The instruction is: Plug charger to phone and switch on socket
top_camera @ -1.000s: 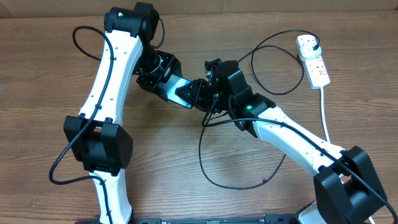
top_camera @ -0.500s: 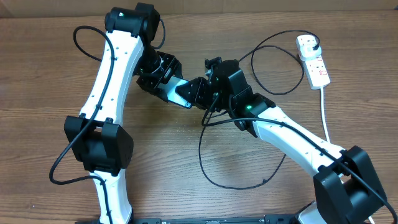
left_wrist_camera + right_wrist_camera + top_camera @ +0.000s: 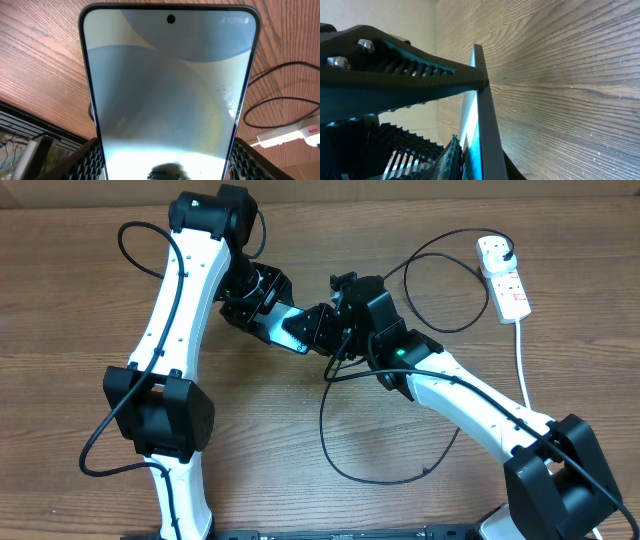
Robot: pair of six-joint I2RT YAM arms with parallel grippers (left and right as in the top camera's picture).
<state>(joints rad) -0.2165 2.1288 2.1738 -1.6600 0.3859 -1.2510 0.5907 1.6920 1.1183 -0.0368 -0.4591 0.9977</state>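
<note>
A wood-grain counter [image 3: 60, 300] carries two white-and-black arms that meet at its middle. The left arm [image 3: 185, 290] reaches up from the near edge with its wrist turned inward. The right arm [image 3: 470, 405] stretches in from the near right corner, its elbow low and its wrist facing the other's.

The charger [image 3: 322, 425], a thin black cable, lies in a wide loop on the counter in front of the right arm. A second loop arcs back to the far end of the socket [image 3: 508, 285]. This white strip with red markings lies at the far right, well apart from the arms, and its thick white cord [image 3: 522, 350] trails toward the near edge.

The phone [image 3: 167, 90] is held off the counter between the two wrists. It is slim and dark-framed, with pale blue-grey curves on its screen, a punch-hole lens and small white text at one corner.

The left fingers [image 3: 91, 161] are clamped on the phone's sides near its lit end. The right fingers [image 3: 410, 75] sit against the phone's edge. Whether they are together or apart cannot be told, and the connector tip is hidden.
</note>
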